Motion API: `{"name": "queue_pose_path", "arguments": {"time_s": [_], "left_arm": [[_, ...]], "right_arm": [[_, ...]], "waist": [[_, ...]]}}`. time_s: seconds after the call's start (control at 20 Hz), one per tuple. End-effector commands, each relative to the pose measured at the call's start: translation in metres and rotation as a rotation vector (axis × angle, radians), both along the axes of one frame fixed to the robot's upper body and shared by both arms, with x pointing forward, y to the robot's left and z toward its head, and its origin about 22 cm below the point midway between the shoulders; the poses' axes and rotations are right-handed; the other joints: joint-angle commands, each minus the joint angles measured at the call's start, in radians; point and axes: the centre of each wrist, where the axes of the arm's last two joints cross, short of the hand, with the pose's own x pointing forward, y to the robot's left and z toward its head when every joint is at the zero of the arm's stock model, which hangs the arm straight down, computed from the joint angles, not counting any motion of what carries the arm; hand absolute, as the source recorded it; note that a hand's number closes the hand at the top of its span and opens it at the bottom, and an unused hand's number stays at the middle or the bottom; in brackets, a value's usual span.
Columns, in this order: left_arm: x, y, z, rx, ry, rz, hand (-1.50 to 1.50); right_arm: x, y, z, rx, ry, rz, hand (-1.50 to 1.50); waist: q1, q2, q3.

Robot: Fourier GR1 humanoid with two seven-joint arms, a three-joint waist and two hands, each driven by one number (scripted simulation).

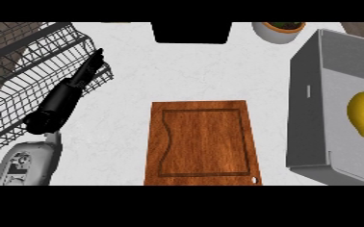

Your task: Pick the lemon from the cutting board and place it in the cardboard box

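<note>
Lemon point(357, 111) in grey box point(310, 101), bare cutting board point(202, 143), left robot hand point(80, 82) open

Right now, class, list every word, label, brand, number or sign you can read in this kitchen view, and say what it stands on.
None: no readable text shows.
Cutting board: plain wood, no print.
Box holding the lemon: plain grey, no label.
Wire rack, pot, left hand: no markings.

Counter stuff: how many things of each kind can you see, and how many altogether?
Cutting board: 1
Lemon, inside the box: 1
Box, grey: 1
Wire rack: 1
Pot at the far edge: 1
Black thing at the far edge: 1
Robot hand, the left hand: 1
Total: 7
</note>
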Motion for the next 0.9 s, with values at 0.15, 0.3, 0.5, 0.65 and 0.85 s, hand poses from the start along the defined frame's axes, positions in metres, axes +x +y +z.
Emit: {"name": "queue_pose_path", "arguments": {"time_s": [0.15, 0.3, 0.5, 0.65, 0.85], "left_arm": [[-0.002, -0.008, -0.002, 0.015, 0.009, -0.012, 0.0], [-0.002, -0.008, -0.003, -0.005, 0.013, -0.005, 0.0], [-0.006, 0.005, 0.009, 0.001, -0.024, 0.004, 0.0], [-0.009, -0.006, -0.002, 0.004, -0.006, -0.009, 0.0], [0.0, -0.011, -0.009, 0.004, -0.015, -0.003, 0.0]], "right_arm": [[0.034, -0.067, 0.007, -0.095, 0.254, -0.006, 1.5], [0.049, -0.069, -0.008, -0.193, 0.347, 0.022, 1.5], [0.058, -0.091, -0.02, -0.219, 0.447, 0.033, -1.5], [0.063, -0.099, -0.033, -0.183, 0.478, 0.164, -1.5], [0.075, -0.09, -0.03, -0.011, 0.368, 0.31, -1.5]], "waist": [[0.007, 0.002, 0.001], [0.016, 0.004, 0.001], [0.011, 0.001, 0.001], [0.01, 0.001, 0.001], [-0.003, 0.0, 0.001]]}}
